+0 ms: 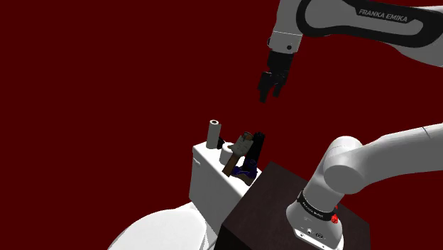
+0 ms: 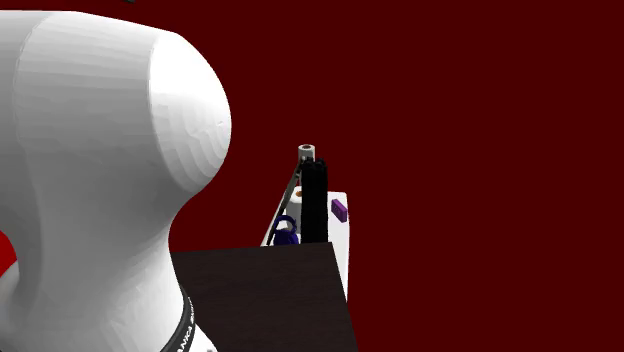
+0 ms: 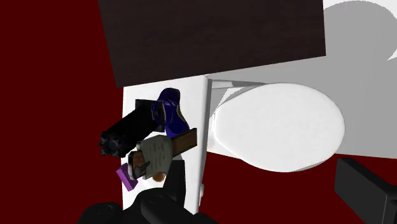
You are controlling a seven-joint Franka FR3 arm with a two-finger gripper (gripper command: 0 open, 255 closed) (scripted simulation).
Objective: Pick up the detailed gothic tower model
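The black gripper (image 1: pixel 270 94) hangs high in the air, above the things on the white toilet tank (image 1: pixel 204 176). Its two fingers are apart and hold nothing. The tower (image 2: pixel 314 200) is black. It stands up tall on top of the tank, near the dark stand (image 1: pixel 280 206). A brown and grey thing (image 1: pixel 238 153) leans just beside the tower; I can't tell what it is. A blue thing (image 1: pixel 246 172) lies close to both. A grey tube (image 1: pixel 213 133) stands at the far end of the tank, and a little purple block (image 2: pixel 339 210) sits near the tank's edge.
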